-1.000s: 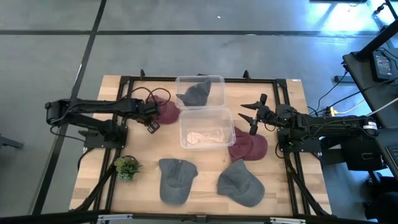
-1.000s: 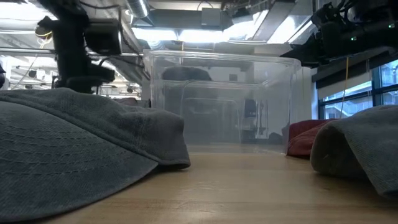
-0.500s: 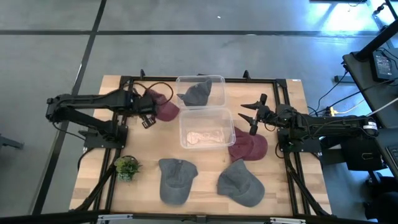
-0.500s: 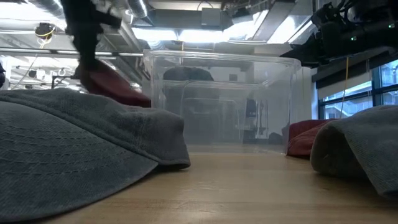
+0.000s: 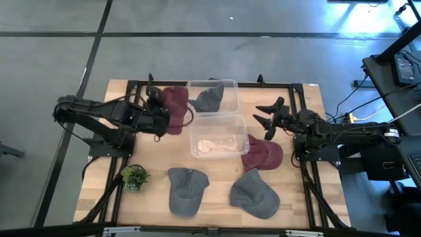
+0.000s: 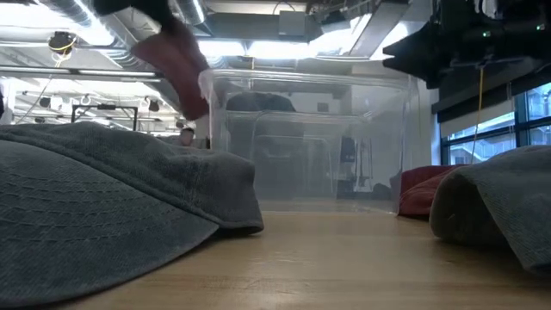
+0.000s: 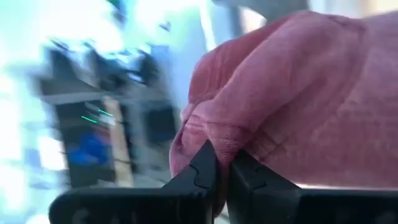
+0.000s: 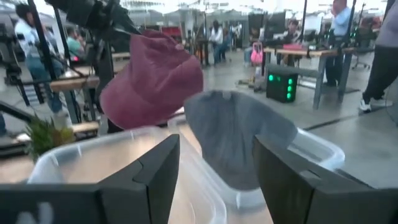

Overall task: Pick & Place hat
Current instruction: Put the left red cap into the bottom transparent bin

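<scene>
**Around the bench: what else you can see**

Your wooden bench (image 5: pixel 151 153) sits inside a black metal frame (image 5: pixel 263 84) on a grey floor (image 5: pixel 197 52) crossed by a dark line (image 5: pixel 197 34). A small green potted plant (image 5: pixel 134 176) stands near the bench's front left corner, just beside the frame rail. Off the right side you have a black stand with a laptop (image 5: pixel 402 66) and trailing cables (image 5: pixel 355 117).

Across the room in the right wrist view, you can see a person (image 8: pixel 28 34), another person (image 8: pixel 379 56), and a box with green lights (image 8: pixel 283 84) under a table (image 8: pixel 298 53). The low view shows ceiling ducts (image 6: pixel 194 13).
</scene>
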Available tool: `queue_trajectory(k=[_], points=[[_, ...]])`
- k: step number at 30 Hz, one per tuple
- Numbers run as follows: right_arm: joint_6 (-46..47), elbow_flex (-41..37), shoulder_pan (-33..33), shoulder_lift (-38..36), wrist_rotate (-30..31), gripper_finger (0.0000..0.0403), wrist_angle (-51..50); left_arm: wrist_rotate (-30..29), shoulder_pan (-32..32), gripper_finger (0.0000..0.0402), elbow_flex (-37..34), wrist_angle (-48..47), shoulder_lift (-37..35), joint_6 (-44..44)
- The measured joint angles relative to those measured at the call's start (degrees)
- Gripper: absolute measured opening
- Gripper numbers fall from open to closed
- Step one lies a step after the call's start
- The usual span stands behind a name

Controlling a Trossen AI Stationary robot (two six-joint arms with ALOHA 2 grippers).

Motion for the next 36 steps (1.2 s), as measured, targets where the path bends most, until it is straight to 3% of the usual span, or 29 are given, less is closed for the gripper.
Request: queue_trajectory(k=[6,12,16,19,24,28,36], points=[[-0.22,0.02,0.0,0.01,-0.13,0.02,2.14,-13.11,-4.04,0.001,0.0,13.33,2.3,17.66],[-1.63,0.35,0.0,0.01,-6.09,0.02,6.64,-11.63,-7.11,0.0007,0.01,26.66,4.21,29.59],[-3.61,5.53,0.0,1.94,-12.04,0.02,5.1,-11.26,-9.17,0.0006,0.0,34.25,6.01,38.5],[-6.01,12.73,0.0,6.08,-15.18,0.02,-1.81,-10.6,-10.26,0.0006,0.0,40.01,7.36,42.73],[-12.42,26.72,-0.31,15.3,-15.67,0.02,-19.18,-4.55,-10.94,0.0005,0.0,45.76,9.48,45.56],[-15.12,37.58,-0.33,21.28,-16.31,0.02,-30.49,-4.39,-11.39,0.0005,0.0,49.8,11.5,49.21],[-15.17,55.11,-2.77,30.05,-24.71,0.02,-47.82,-3.43,-13.83,0.0004,0.0,56.92,14.51,55.96]])
